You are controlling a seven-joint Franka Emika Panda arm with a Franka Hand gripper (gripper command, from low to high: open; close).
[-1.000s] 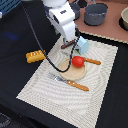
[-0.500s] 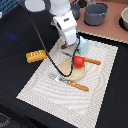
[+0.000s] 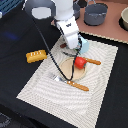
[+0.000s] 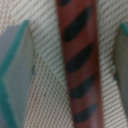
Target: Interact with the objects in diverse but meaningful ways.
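Observation:
In the wrist view a dark brown sausage stick with black stripes lies on the woven mat, between my two fingers. A gap shows on each side of it, so my gripper is open around it. In the exterior view my gripper is low over the mat's far edge and partly hides the sausage. Just beyond it stands the pale blue carton. The red tomato rests on the tan plate. Off the mat, at the exterior view's left, lies the yellow-orange bread block.
An orange-handled knife lies beside the tomato and an orange-handled fork at the plate's near side. A grey pot stands at the back, on the tan counter strip. The striped placemat lies on a black tabletop.
My arm has come down and shifted toward the exterior view's right, from above the mat's far edge to low over it beside the carton. Nothing else has moved except the tomato, slightly to the right.

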